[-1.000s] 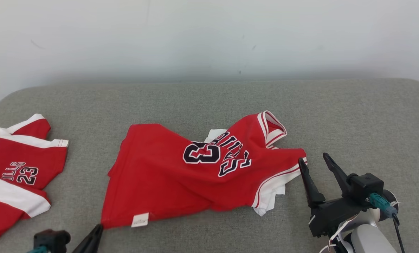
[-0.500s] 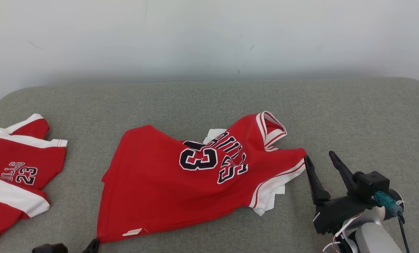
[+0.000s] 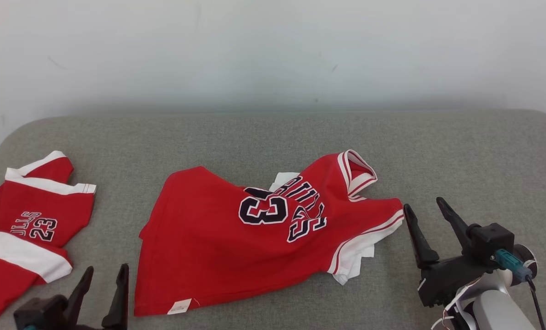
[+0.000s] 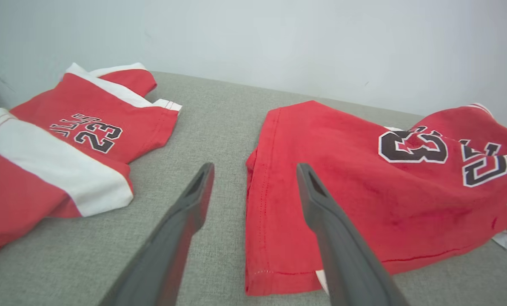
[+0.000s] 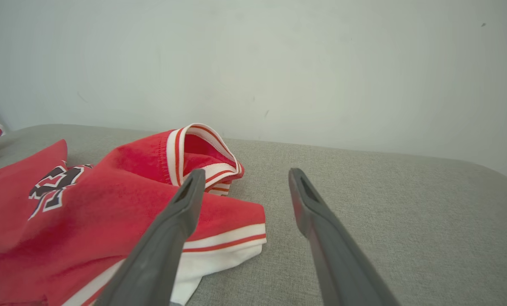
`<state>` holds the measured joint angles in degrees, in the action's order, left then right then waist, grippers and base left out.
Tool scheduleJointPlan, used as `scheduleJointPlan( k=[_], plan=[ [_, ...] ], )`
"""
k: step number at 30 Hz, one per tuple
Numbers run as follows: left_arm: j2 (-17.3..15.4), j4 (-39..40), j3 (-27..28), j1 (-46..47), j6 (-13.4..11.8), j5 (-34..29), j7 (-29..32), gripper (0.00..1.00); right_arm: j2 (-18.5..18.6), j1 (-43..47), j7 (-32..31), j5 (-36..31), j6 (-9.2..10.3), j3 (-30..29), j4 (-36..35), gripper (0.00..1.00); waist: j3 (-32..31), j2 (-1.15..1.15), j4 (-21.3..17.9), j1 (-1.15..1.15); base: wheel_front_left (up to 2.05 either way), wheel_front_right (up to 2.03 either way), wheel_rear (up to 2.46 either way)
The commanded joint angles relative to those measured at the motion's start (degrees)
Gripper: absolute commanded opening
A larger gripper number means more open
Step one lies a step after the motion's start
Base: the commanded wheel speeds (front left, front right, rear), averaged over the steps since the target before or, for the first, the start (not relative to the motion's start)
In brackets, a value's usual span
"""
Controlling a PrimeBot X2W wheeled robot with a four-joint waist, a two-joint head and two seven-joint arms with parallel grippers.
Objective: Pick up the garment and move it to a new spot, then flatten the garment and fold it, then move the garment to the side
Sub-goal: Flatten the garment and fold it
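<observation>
The garment [image 3: 227, 252] is a red sleeveless jersey with white trim and a dark "23". It lies loosely spread and wrinkled on the grey cushioned surface [image 3: 273, 137], hem toward the left, collar toward the right. My left gripper [image 3: 106, 269] stands open just left of the hem's near corner, holding nothing. In the left wrist view, the left gripper [image 4: 255, 166] has its fingers raised clear of the hem edge of the garment [image 4: 364, 191]. My right gripper [image 3: 423, 204] is open beside the armhole trim, apart from the cloth. The right wrist view shows the right gripper [image 5: 247, 171] by the garment's [image 5: 121, 199] collar.
A second red-and-white garment [image 3: 25, 224] printed "23" lies at the surface's left end and appears as the second garment [image 4: 87, 123] in the left wrist view. A pale wall [image 3: 273, 55] runs behind. Bare grey surface extends behind and to the right of the jersey.
My left gripper has opened and let go of the jersey's near hem corner, which now lies flat on the surface. The head view has shifted slightly. The right gripper stays open.
</observation>
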<state>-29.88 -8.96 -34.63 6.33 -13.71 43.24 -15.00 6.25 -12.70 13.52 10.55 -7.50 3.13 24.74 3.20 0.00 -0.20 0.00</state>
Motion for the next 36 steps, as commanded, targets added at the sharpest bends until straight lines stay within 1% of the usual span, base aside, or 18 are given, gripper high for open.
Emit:
scheduleJointPlan(
  k=[1,8,9,10,17,22,23,28,36],
  plan=[
    [0.8,1.1,2.5,-2.1,-0.1,-2.5,-0.3,1.0,0.7,0.4,-0.2,0.2,0.02,0.2,-0.1,1.0,-0.5,0.0,0.1,0.0,0.0,0.0,0.0],
    [5.1,5.3,12.4,-7.0,0.6,-11.1,-0.3,1.0,1.0,2.3,-2.1,1.0,0.02,-0.5,0.2,1.0,-1.6,0.0,0.0,0.0,0.0,0.0,0.0],
    [5.1,5.3,12.4,-7.0,0.6,-11.1,-0.3,1.0,1.0,2.3,-2.1,1.0,0.02,-0.5,0.2,1.0,-1.6,0.0,0.0,0.0,0.0,0.0,0.0],
    [5.8,6.1,13.9,-7.5,0.6,-12.6,-0.3,1.0,0.9,2.8,-2.6,1.1,0.02,-0.4,0.4,1.0,-1.7,0.0,0.1,0.0,0.0,0.0,0.0],
    [11.0,8.8,20.9,-10.1,3.2,-19.7,-0.3,1.0,0.4,4.1,-6.3,2.4,0.02,-0.6,1.9,1.0,-2.1,0.0,0.4,0.0,0.0,0.0,0.0],
    [13.7,10.1,25.9,-11.2,4.7,-22.7,-0.3,1.0,0.2,4.1,-8.0,2.8,0.02,-0.4,2.5,1.0,-2.0,0.0,0.6,0.0,0.0,0.0,0.0],
    [14.8,10.6,27.8,-11.6,5.3,-23.4,-0.3,1.0,0.2,4.1,-8.5,3.0,0.02,-0.2,2.7,1.0,-2.0,0.0,0.8,0.0,0.0,0.0,0.0],
    [16.5,10.4,31.1,-11.8,7.6,-25.2,-0.3,1.0,0.1,3.6,-10.6,3.9,0.02,1.2,4.0,1.0,-1.7,0.0,1.4,0.0,0.0,0.0,0.0],
    [18.8,8.5,33.6,-11.1,10.8,-27.5,-0.3,1.0,0.2,2.2,-11.8,4.8,0.02,3.1,6.3,1.0,-1.6,0.0,2.7,0.0,0.0,0.0,0.0]
  ],
)
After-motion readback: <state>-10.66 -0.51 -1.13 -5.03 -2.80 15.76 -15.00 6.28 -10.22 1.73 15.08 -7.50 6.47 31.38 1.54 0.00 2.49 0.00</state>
